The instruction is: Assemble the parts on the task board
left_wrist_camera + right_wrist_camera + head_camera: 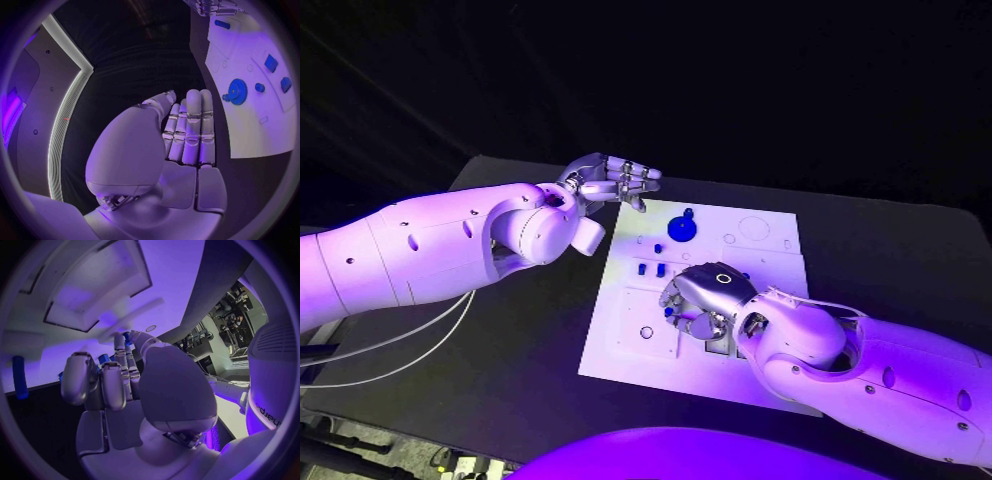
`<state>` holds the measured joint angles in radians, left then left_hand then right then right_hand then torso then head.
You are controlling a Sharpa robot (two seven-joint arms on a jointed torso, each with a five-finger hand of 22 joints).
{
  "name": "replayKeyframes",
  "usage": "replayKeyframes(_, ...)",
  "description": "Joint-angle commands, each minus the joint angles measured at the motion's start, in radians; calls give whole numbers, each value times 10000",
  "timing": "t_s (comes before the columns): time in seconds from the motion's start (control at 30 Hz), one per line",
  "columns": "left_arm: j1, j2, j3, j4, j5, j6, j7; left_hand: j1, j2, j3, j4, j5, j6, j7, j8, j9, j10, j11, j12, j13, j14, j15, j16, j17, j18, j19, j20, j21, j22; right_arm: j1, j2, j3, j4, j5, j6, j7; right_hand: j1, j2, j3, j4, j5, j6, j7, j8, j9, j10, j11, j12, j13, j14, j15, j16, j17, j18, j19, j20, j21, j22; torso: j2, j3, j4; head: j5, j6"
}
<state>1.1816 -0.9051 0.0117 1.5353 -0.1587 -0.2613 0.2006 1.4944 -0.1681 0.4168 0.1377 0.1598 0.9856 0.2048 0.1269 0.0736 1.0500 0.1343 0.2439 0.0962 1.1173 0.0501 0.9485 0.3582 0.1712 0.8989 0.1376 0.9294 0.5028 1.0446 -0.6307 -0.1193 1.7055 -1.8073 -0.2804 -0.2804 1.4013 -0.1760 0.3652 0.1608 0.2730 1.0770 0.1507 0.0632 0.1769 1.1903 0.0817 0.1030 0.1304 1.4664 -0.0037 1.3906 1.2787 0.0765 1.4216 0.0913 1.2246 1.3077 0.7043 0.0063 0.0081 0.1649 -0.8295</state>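
Parts: we judge blue gear (681, 227) small, light, rigid, slick; grip by rim. It lies on task board (762, 232), far end. Left hand (609, 182) beside board's far corner, fingers together, empty. Right hand (702, 300) over board middle, grasp unclear.

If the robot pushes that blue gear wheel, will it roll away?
Probably not. The blue gear lies flat on the white task board, so a push would more likely slide it than roll it. It looks like stiff plastic, probably light. Its toothed rim should give fingers some grip.
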Motion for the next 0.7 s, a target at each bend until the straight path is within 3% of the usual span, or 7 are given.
replayKeyframes(0.03, 10, 21, 6, 3, 32, 165, 1, -38, 41, -4, -74, 5, -57, 12, -17, -17, -68, -18, 35, -9, -52, -9, -56, -14, 127, -23, 12, -48, -13, -34, -8, -31, -52, 127, 31, 44, -161, -28, -120, 14, -127, -192, -18, -28, -53, -121, 17, -49, -73, 491, 53, 58, -12, -41, 2, 103, -75, 1084, 4, 8, 3, 1, 11)
replayKeyframes(0.37, 10, 13, 6, -5, 31, 183, -31, -39, 49, -4, -84, 7, -69, 16, -17, -18, -88, -14, 42, -11, -55, -6, -65, -20, 128, -22, 16, -55, -19, -34, -111, -31, 13, 114, -329, 16, -276, -92, -260, -36, -160, -596, -53, -29, -175, -343, 27, -98, -107, 468, 70, 37, -76, 7, -84, 138, -297, 1007, 4, 7, -2, -15, 52)
replayKeyframes(0.5, 10, -5, 6, -3, 31, 207, -52, -39, 49, -4, -84, 7, -69, 16, -17, -18, -88, -14, 42, -11, -55, -6, -65, -20, 128, -22, 16, -55, -19, -23, -498, 26, 468, 69, -592, -60, -315, -140, -345, -86, -58, -888, -115, -23, -264, -407, -14, -51, -102, 463, 36, 41, -89, 27, -118, 127, -388, 981, 6, 17, -3, -56, 92)
replayKeyframes(0.57, 9, -15, 6, -3, 31, 215, -61, -46, 47, -11, -88, 5, -84, 21, -20, -19, -107, -9, 45, -13, -57, -3, -71, -24, 128, -21, 19, -60, -23, 27, -725, 73, 697, 64, -649, -96, -330, -156, -366, -90, -51, -898, -124, -16, -270, -428, -13, -48, -104, 461, 35, 38, -96, 28, -120, 125, -396, 980, -2, 14, -15, -82, 117)
replayKeyframes(0.7, 9, -34, 6, 1, 31, 235, -67, -46, 47, -11, -88, 5, -84, 21, -20, -19, -107, -9, 45, -13, -57, -3, -71, -24, 128, -21, 19, -60, -23, 414, -1473, 170, 1218, 318, -627, -182, -408, -176, -465, -83, -52, -807, -141, 46, -265, -493, -12, -15, -102, 459, 35, 41, -102, 26, -116, 122, -399, 986, -5, -2, 0, -253, 211)
